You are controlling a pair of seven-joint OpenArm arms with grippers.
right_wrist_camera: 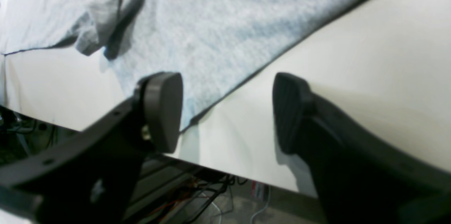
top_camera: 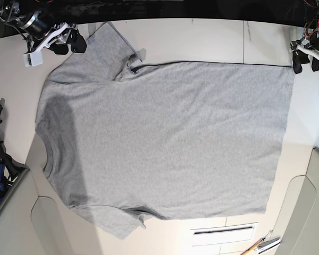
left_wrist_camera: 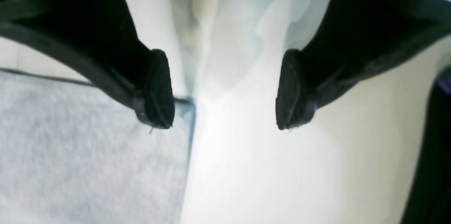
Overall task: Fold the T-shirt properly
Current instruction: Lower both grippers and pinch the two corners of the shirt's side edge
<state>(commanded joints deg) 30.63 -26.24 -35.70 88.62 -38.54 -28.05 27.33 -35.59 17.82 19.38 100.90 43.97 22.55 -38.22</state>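
The T-shirt (top_camera: 165,138) lies spread flat, plain side up, filling most of the pale table (top_camera: 202,37) in the base view. Its long axis runs left to right, neck at left, hem at right. The right gripper (top_camera: 70,38), jaws spread and empty, hovers by the upper-left sleeve; the left gripper (top_camera: 307,59), equally parted, sits at the upper-right hem corner. Ideally both pinch the top edge together, folding evenly downward.
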